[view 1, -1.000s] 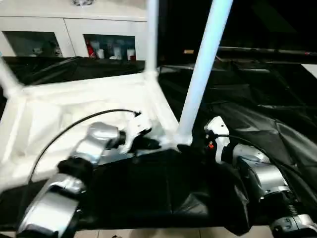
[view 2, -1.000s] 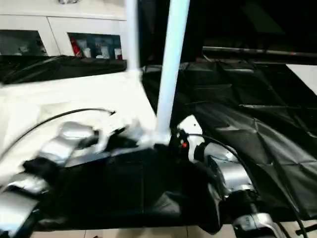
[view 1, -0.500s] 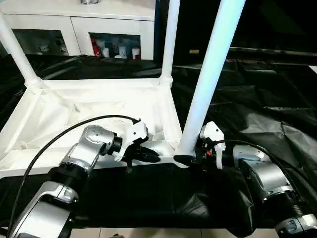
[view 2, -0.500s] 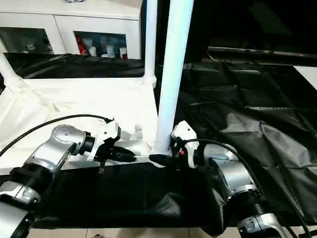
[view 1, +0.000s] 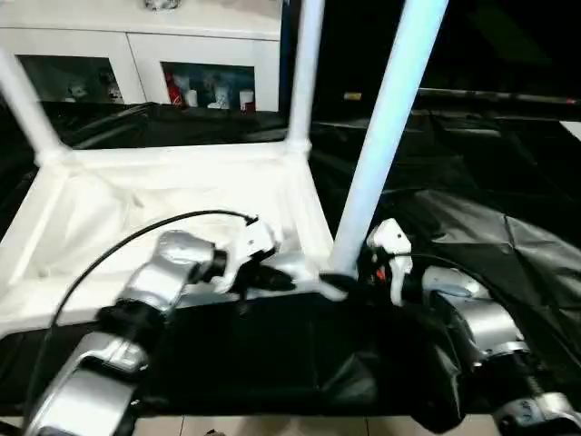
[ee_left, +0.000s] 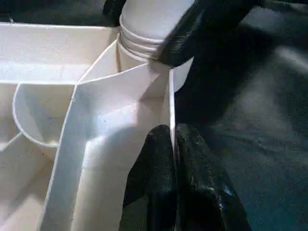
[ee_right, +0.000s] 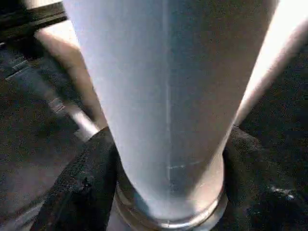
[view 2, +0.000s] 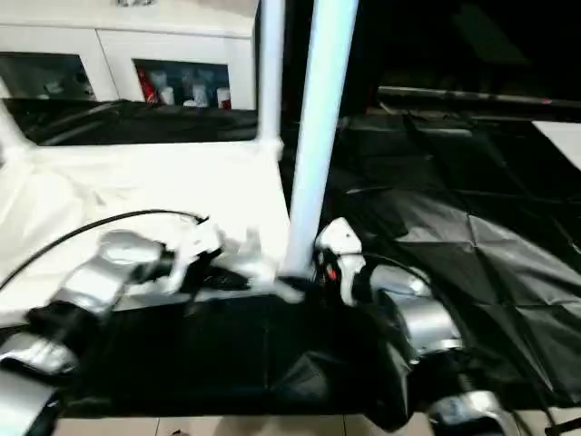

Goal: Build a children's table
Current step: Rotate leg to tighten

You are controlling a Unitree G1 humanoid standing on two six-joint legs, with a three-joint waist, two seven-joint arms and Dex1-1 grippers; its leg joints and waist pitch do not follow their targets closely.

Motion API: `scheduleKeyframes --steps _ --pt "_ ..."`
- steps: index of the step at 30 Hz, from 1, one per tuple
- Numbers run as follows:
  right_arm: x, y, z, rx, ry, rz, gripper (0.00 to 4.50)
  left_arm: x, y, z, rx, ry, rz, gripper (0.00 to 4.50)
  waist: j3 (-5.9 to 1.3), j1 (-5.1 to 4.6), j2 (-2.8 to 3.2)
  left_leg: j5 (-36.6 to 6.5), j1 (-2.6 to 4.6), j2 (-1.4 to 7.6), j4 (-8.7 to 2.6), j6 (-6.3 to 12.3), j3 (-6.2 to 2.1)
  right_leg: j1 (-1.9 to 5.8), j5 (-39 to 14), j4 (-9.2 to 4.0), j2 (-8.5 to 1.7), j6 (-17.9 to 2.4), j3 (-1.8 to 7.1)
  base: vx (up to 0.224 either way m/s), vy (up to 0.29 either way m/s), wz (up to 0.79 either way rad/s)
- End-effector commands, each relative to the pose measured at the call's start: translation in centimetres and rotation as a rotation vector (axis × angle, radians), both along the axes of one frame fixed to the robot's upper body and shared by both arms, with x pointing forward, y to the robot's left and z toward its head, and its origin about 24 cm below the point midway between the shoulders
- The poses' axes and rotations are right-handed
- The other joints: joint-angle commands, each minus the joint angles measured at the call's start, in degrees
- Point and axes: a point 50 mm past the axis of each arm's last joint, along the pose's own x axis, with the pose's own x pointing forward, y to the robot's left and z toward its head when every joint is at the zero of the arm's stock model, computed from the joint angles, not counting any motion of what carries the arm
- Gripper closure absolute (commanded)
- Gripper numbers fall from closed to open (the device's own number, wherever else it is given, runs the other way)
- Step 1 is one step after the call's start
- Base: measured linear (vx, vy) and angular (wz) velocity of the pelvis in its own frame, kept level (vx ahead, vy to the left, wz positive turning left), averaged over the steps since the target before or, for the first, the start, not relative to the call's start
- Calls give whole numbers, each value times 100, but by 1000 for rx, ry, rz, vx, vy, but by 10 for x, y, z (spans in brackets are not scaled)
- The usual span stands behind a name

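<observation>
Right wrist view first: the right gripper (ee_right: 168,192) has its two black fingers (ee_right: 82,183) wrapped round the base of the near leg (ee_right: 163,96), one on each side, pressed against the tube just above its ringed foot. That's a grip on the leg, low down at the socket.

Over to the left wrist view: the left gripper (ee_left: 174,159) is pinched tight, its fingers (ee_left: 154,173) closed on the thin white rim of the tabletop (ee_left: 91,144), one pad inside the wall and one outside. Just beyond it, the leg's ribbed end sits in the rounded corner socket (ee_left: 144,53), with a black finger of the right gripper lying across it.

Now the head cameras: the tabletop lies upside down on the black-draped table (view 1: 490,200), ribbed underside facing up, its near right corner between the two grippers. The near leg stands up from that corner, leaning slightly to the right as it rises out of frame. A second leg (view 1: 304,73) stands upright at the far right corner, and a third (view 1: 23,104) rises from the far left corner. Both silver forearms reach in from the bottom edge, a black cable (view 1: 118,250) arching over the left one. Behind it all, a white glass-door cabinet (view 1: 136,54) lines the back.
</observation>
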Motion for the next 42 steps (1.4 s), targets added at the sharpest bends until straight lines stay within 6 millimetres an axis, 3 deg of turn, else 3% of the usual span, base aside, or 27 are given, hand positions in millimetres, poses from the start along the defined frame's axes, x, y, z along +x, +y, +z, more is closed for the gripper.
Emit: scheduleKeyframes --steps 1,3,5,7,11,13,17,18,19,23,25,27,29,33,38,39,42 --pt "1 3 -17 -49 66 -138 183 2 -4 -17 54 24 129 450 -249 -8 -40 -1652 71 232 -439 -70 -137 164 -2228 -547 -342 -932 215 0 0 0" --pt "9 12 -22 -51 87 -339 183 8 -21 -19 70 8 222 450 -235 -45 -53 -1819 79 221 -463 -172 -146 137 -2495 -579 -327 -827 218 0 0 0" --pt "11 18 -23 -62 88 -397 183 10 -31 -20 70 4 252 450 -246 -43 -54 -1867 80 218 -467 -197 -164 129 -2658 -599 -344 -718 215 0 0 0" --pt "14 32 -23 -71 79 -419 183 10 -44 -20 80 -3 259 450 -243 -39 -25 -1983 127 205 -460 -190 -146 70 -2601 -638 -318 -698 224 0 0 0" --pt "16 49 -18 -54 42 -402 183 12 -56 -20 103 -29 251 450 -243 -31 -31 -2080 99 205 -482 -142 -165 96 -2601 -649 -323 -625 214 0 0 0" --pt "17 52 -14 -37 15 -373 127 12 -56 -20 102 -39 249 450 -245 -37 -28 -2126 85 208 -494 -124 -177 112 -2612 -652 -328 -603 209 0 0 0" --pt "19 42 -1 51 -28 -316 102 13 -47 -17 79 -46 215 450 -254 -22 -40 -1983 56 224 -512 -41 -178 148 -2373 -643 -338 -640 203 0 0 0" --pt "19 40 1 55 -31 -305 72 13 -46 -16 72 -49 206 450 -257 -19 -37 -1955 58 230 -512 -28 -171 148 -2268 -632 -334 -672 206 0 0 0" --pt "18 34 3 74 -29 -251 66 12 -43 -15 32 -30 192 450 -261 -28 -65 -1905 41 225 -509 2 -166 169 -2189 -622 -336 -714 203 0 0 0" --pt "9 16 6 60 -36 -81 62 5 -29 -15 6 -22 85 450 -277 26 -66 -1605 20 239 -487 143 -162 228 -1774 -579 -342 -828 201 0 0 0" --pt "3 5 6 41 -31 -2 62 -1 -23 -14 -18 -20 9 450 -289 21 -81 -1358 -3 241 -456 304 -124 247 -1347 -533 -344 -988 213 0 0 0" --pt "-2 -2 7 29 -22 55 62 -5 -17 -13 -40 13 -31 450 -307 20 -73 -1162 -17 236 -440 348 -118 262 -1164 -497 -346 -1065 205 0 0 0" --pt "-7 -9 10 29 -8 118 62 -12 -9 -12 -52 56 -94 450 -340 21 -69 -739 -24 245 -399 458 -109 286 -461 -395 -326 -1288 200 0 0 0" --pt "-13 -15 12 -2 -1 209 62 -19 3 -7 -89 105 -153 450 -350 41 -39 -484 -4 250 -349 625 -63 262 207 -313 -279 -1569 181 0 0 0" --pt "-14 -16 11 -19 10 244 88 -18 9 -6 -76 100 -149 450 -323 54 -44 -737 -5 258 -359 559 -55 248 -209 -356 -297 -1573 179 0 0 0" --pt "-14 -17 10 -21 14 248 99 -17 11 -5 -70 97 -143 450 -314 49 -40 -939 2 257 -375 446 -65 242 -590 -392 -309 -1474 183 0 0 0" --pt "-15 -17 7 -30 27 266 130 -17 12 -3 -73 99 -142 450 -310 29 -58 -992 -4 255 -388 347 -80 241 -850 -412 -320 -1355 195 0 0 0"
